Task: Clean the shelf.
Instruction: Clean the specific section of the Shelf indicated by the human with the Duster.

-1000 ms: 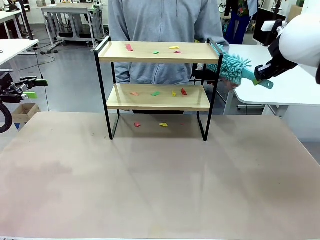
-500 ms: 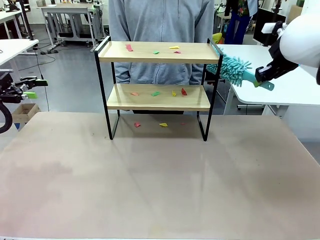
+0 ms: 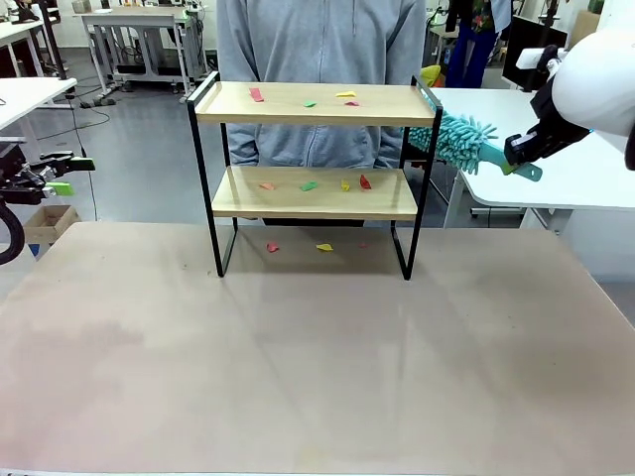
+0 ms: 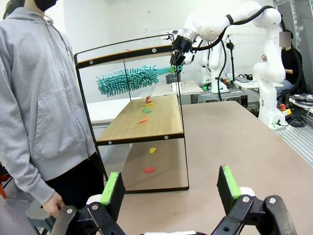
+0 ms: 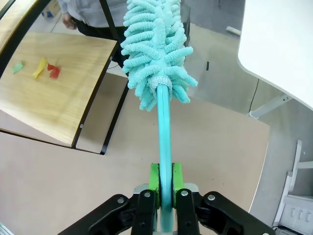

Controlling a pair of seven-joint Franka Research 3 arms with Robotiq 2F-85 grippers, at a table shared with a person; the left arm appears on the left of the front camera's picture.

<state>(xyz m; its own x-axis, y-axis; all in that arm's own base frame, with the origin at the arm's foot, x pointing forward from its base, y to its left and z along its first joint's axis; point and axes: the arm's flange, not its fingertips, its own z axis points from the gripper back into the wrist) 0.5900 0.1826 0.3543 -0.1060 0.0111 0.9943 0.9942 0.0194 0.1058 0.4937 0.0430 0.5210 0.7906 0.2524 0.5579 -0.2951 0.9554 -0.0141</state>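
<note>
The shelf (image 3: 417,107) stands at the table's far middle, two wooden boards in a black frame. Coloured paper scraps (image 3: 310,185) lie on both boards and on the table under it. My right gripper (image 3: 522,149) hangs right of the shelf, shut on the handle of a teal fluffy duster (image 3: 458,139). The duster's head reaches the frame's right end at top-board height. The right wrist view shows the duster (image 5: 156,49) stretching away from the right gripper (image 5: 165,182) beside the shelf (image 5: 58,103). My left gripper (image 4: 171,188) is open and holds nothing, far left of the shelf (image 4: 146,122).
A person in a grey hoodie (image 3: 317,40) stands right behind the shelf. A white table (image 3: 556,169) sits under my right arm, another (image 3: 25,94) at far left. The near part of the brown tabletop (image 3: 317,357) is bare.
The duster's head has stayed in place at the shelf's right end. My left arm has not moved.
</note>
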